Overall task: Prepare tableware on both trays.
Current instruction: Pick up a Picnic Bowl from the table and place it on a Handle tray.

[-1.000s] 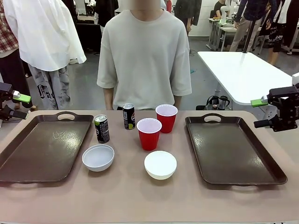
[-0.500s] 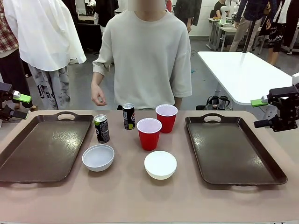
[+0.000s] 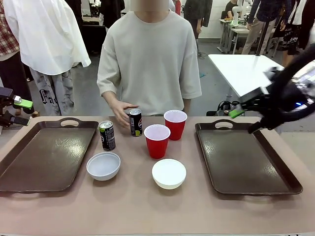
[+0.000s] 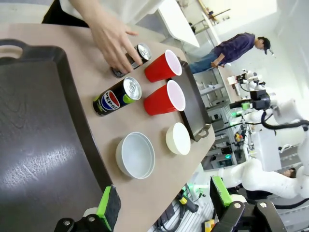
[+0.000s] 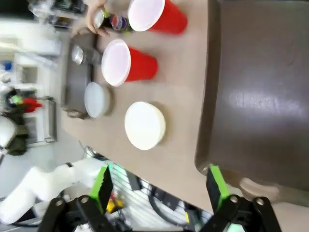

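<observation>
Standing upright on the counter [image 3: 133, 206], between left tray [image 3: 44, 157] and right tray [image 3: 246, 160]: two cans, two cups, plus two bowls mouth-up.

- Placing far can [image 3: 136, 122] just behind and left of near cup [image 3: 157, 141].
- near can [image 3: 107, 135] further left, close to left tray's inner rim.
- far cup [image 3: 175, 124] just behind and right of near cup, the two close together.
- left bowl [image 3: 104, 165] in front of near can; right bowl [image 3: 169, 173] in front of near cup; bowls apart from each other.
- Both trays flat, handle cut-outs at their far ends.

Reaching in from the far side, a person's hand [image 3: 119, 110], with fingers [image 4: 126, 54] laid on far can.

Off the counter's left side, beyond left tray's far corner, left gripper [image 3: 22, 112]. Jaws spread wide, gripping nothing. From the left wrist [image 4: 164, 200], the counter edge shows between the jaws, left bowl just beyond.

Above right tray's far end, right gripper [image 3: 246, 120], blurred. Jaws wide apart, nothing between them. From the right wrist [image 5: 159, 186], green pads [image 5: 216, 186] flanking the counter's near edge, beside the tray's corner.
</observation>
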`<state>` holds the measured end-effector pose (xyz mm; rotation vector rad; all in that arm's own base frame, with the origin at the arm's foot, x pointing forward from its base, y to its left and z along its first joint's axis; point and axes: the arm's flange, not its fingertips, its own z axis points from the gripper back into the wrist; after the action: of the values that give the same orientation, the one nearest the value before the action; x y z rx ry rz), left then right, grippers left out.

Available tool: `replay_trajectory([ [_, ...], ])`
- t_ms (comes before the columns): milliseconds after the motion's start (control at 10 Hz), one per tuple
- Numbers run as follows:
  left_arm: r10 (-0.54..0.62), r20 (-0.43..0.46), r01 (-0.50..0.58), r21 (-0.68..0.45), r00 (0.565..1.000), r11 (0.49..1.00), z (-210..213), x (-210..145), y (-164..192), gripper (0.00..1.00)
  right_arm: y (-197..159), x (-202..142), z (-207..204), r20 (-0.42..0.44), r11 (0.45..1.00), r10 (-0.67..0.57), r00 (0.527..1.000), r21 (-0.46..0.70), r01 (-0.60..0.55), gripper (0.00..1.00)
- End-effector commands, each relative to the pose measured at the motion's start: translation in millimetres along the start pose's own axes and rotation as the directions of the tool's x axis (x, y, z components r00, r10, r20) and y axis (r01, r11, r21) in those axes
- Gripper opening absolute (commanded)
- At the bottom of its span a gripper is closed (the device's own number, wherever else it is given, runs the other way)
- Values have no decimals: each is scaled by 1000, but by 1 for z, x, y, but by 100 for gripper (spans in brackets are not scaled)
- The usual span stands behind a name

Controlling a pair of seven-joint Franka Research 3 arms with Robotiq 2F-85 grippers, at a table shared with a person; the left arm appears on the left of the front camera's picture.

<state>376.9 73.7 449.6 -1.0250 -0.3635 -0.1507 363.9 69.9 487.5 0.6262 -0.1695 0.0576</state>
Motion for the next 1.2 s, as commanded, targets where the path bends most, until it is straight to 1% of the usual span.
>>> replay_trajectory([
  [0,-11,13,11,-21,1000,1000,2,1,1,100,49,13,-26,-95,969,42,995,-241,-64,100],
  [100,-11,13,11,-21,1000,1000,2,1,1,100,73,21,-50,-122,940,50,991,-329,-88,100],
  [200,-11,13,11,-21,1000,1000,2,1,1,100,89,20,-74,-149,920,59,987,-376,-111,100],
  [300,-11,13,11,-21,1000,1000,2,1,1,100,99,14,-93,-187,914,72,980,-380,-140,100],
  [400,-11,13,11,-21,1000,1000,2,1,1,100,91,2,-60,-114,944,81,990,-310,-113,100],
  [500,-11,13,11,-21,1000,1000,2,1,1,100,91,2,-60,-114,944,81,990,-310,-113,100],
  [600,-11,13,11,-21,1000,1000,2,1,1,100,102,3,-88,-164,925,88,983,-353,-142,100],
  [700,-11,13,11,-21,1000,1000,2,1,1,100,89,-18,-107,-215,905,68,974,-397,-150,100],
  [800,-11,13,11,-21,1000,1000,2,1,1,100,84,-29,-132,-247,877,85,965,-440,-190,100],
  [900,-11,13,11,-21,1000,1000,2,1,1,100,87,-32,-156,-263,861,85,961,-466,-203,100],
  [1000,-11,13,11,-21,1000,1000,2,1,1,100,89,-28,-180,-257,847,69,964,-496,-193,100],
  [1100,-11,13,11,-21,1000,1000,2,1,1,100,89,-25,-196,-263,850,68,962,-490,-194,100],
])
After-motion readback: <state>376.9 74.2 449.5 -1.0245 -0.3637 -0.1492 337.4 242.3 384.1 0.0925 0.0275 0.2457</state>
